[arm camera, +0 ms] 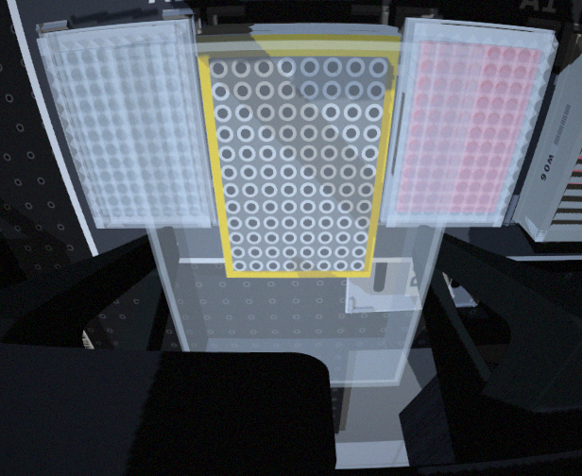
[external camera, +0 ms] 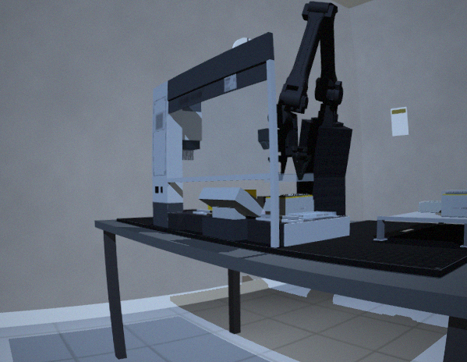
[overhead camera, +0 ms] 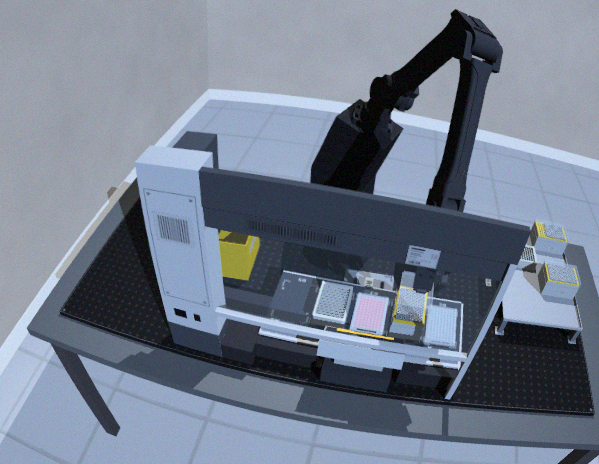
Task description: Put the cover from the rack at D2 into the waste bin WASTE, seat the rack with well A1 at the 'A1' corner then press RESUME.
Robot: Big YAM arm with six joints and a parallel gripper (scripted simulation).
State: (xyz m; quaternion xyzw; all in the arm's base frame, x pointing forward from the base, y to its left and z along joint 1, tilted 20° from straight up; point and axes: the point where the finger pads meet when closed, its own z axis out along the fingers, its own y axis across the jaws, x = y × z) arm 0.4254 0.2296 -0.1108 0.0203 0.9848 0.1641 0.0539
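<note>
- While our arm [overhead camera: 467, 100] rises from its base, folds at a high elbow and drops its forearm down behind the handler's dark crossbeam [overhead camera: 360, 210], our gripper [arm camera: 301, 328] hangs over the deck with its fingers pointing down.
- We have the gripper clamped wide on the clear cover [arm camera: 291, 312], one dark finger [arm camera: 76, 297] on each long side of it.
- We see the cover lifted off the rack, level, its long axis running straight away from the wrist; it overlaps the whole length of the tip rack [arm camera: 296, 163] below, and its near end lies under the gripper body.
- Below and ahead of the gripper, the yellow-rimmed rack sits with its long axis in line with the cover's.
- We count two well plates: a clear one [arm camera: 127, 123] to the left of the rack and a pink one [arm camera: 460, 127] to its right, both just beside it.
- One trough reservoir [arm camera: 563, 163], marked W06, lies further right of the pink plate.
- From the top view we count one yellow bin [overhead camera: 237, 252] well off to the side, and two more yellow-rimmed racks [overhead camera: 560, 280] on the white shelf [overhead camera: 535, 310].
</note>
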